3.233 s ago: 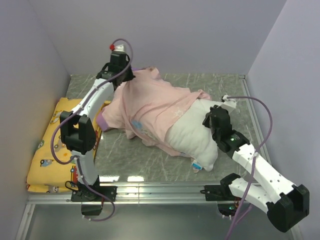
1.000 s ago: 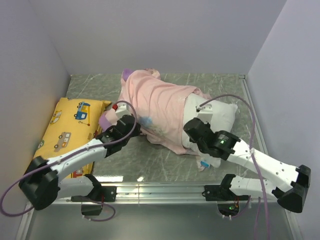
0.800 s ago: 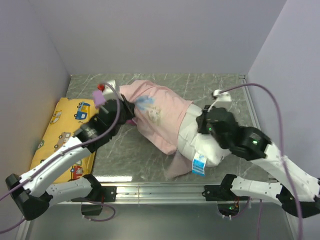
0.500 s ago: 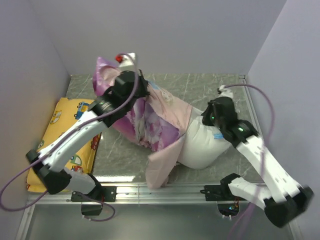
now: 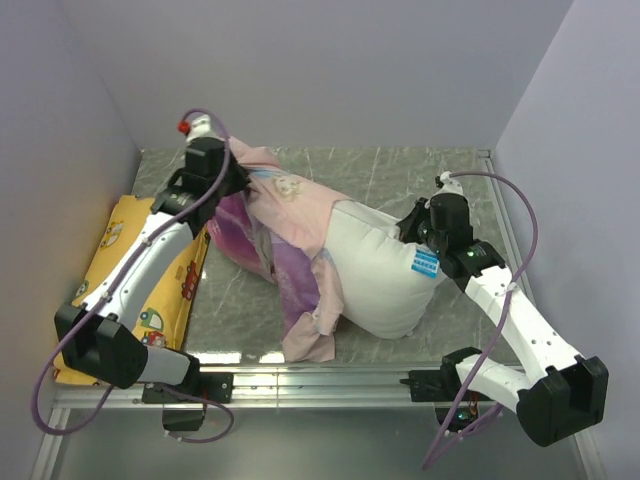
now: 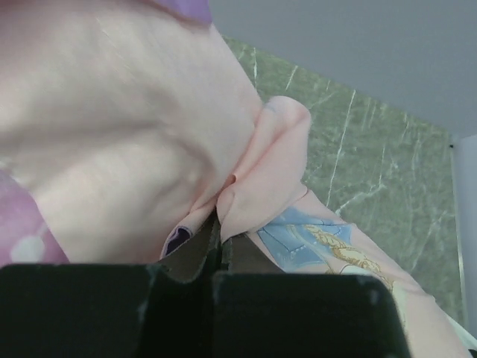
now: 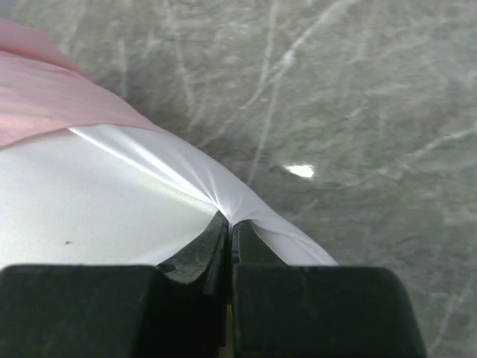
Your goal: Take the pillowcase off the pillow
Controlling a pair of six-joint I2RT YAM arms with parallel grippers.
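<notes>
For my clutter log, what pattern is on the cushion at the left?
Yellow cushion printed with cartoon vehicles; the top external view shows it best.

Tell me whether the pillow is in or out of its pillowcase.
Mostly out: the white pillow lies largely bare, while the pillowcase bunches over its left end; whether that end is inside cannot be told.

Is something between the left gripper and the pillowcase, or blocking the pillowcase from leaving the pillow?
Nothing visible does. The left gripper is shut on a fold of the pillowcase, the right gripper on a corner of the pillow. Only one end of the pillow sits inside it.
</notes>
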